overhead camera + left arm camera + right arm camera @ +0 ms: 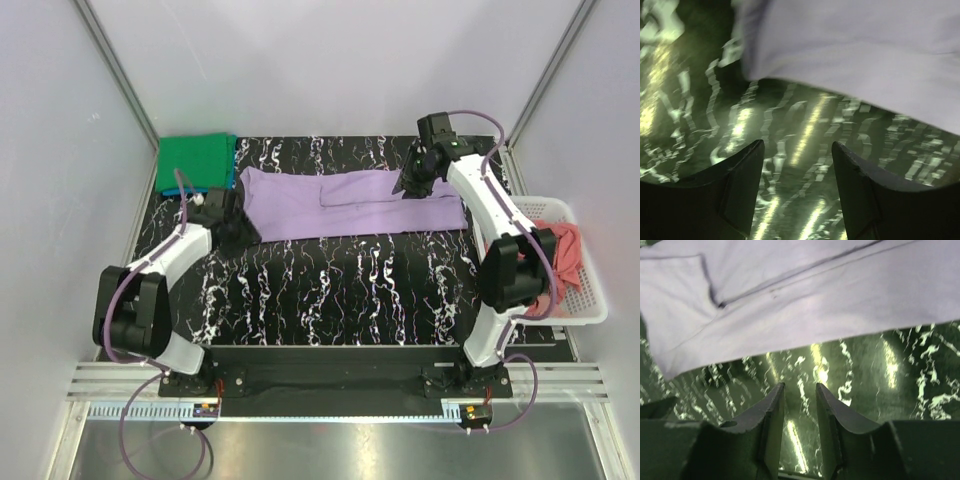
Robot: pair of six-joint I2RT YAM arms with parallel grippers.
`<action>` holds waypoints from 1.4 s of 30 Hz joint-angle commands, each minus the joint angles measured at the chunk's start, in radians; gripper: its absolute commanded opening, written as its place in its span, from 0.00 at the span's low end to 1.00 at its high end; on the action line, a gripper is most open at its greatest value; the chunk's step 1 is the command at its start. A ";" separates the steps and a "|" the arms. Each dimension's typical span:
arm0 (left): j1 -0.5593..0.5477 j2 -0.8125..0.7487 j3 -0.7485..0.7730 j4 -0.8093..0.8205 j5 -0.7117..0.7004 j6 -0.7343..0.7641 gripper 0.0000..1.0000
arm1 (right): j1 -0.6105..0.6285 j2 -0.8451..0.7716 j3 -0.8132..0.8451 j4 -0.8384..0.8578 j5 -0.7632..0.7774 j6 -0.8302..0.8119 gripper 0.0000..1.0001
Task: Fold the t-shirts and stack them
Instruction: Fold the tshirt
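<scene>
The light purple t-shirt (350,205) is laid as a long band across the far half of the table (330,290). The left gripper (797,147) is held apart, empty, just beside its left end. The right gripper (800,387) is narrowly parted, seemingly empty, near its right end. A green t-shirt (195,162) is folded at the far left.

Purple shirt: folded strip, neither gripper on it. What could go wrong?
1. The left gripper hangs open over bare table, short of the purple shirt; closing there likely grabs nothing.
2. The right gripper has a narrow gap; it may pinch only the top layer and pull the fold apart.
3. The green shirt lies close to the strip's left end; a sweep could ruffle it.
</scene>
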 commanded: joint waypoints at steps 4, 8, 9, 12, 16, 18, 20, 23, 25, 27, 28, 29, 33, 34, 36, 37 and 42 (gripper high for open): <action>0.024 0.172 0.100 0.068 -0.024 -0.001 0.60 | -0.048 0.155 0.167 -0.011 0.069 -0.068 0.38; 0.033 0.243 0.157 0.056 -0.069 -0.024 0.61 | -0.066 0.130 0.122 0.013 0.074 -0.099 0.38; 0.039 0.252 0.159 0.064 -0.074 -0.032 0.61 | -0.065 0.119 0.105 0.022 0.074 -0.104 0.38; 0.076 0.284 0.168 0.045 -0.065 -0.063 0.61 | -0.075 0.102 0.046 0.065 0.077 -0.127 0.38; 0.096 0.321 0.200 0.010 -0.081 -0.058 0.61 | -0.135 0.160 0.055 0.107 0.063 -0.108 0.38; 0.097 0.354 0.229 0.004 -0.085 -0.048 0.57 | -0.146 0.221 0.096 0.118 0.083 -0.105 0.37; 0.097 0.385 0.256 0.011 -0.077 -0.025 0.42 | -0.150 0.298 0.157 0.116 0.116 -0.116 0.37; 0.099 0.462 0.347 -0.013 -0.103 0.009 0.23 | -0.155 0.396 0.237 0.089 0.146 -0.127 0.36; 0.108 0.515 0.422 -0.031 -0.108 0.026 0.16 | -0.161 0.425 0.262 0.073 0.160 -0.134 0.36; 0.116 0.546 0.476 -0.022 -0.109 0.052 0.08 | -0.167 0.436 0.268 0.076 0.193 -0.142 0.36; 0.119 0.584 0.507 -0.018 -0.108 0.064 0.06 | -0.172 0.435 0.265 0.081 0.202 -0.154 0.36; 0.120 0.606 0.586 -0.021 -0.109 0.081 0.05 | -0.178 0.430 0.259 0.085 0.215 -0.162 0.36; 0.152 0.727 0.814 -0.129 -0.140 0.095 0.00 | -0.193 0.433 0.259 0.090 0.233 -0.188 0.36; 0.163 0.737 0.843 -0.131 -0.131 0.097 0.00 | -0.196 0.433 0.259 0.087 0.232 -0.188 0.36; 0.191 0.757 0.881 -0.091 -0.097 0.101 0.04 | -0.201 0.436 0.262 0.095 0.235 -0.203 0.36; 0.198 0.764 0.897 -0.069 -0.025 0.106 0.24 | -0.201 0.441 0.271 0.096 0.235 -0.209 0.37; 0.199 0.723 0.916 0.005 0.150 0.153 0.58 | -0.222 0.545 0.386 0.066 0.198 -0.234 0.38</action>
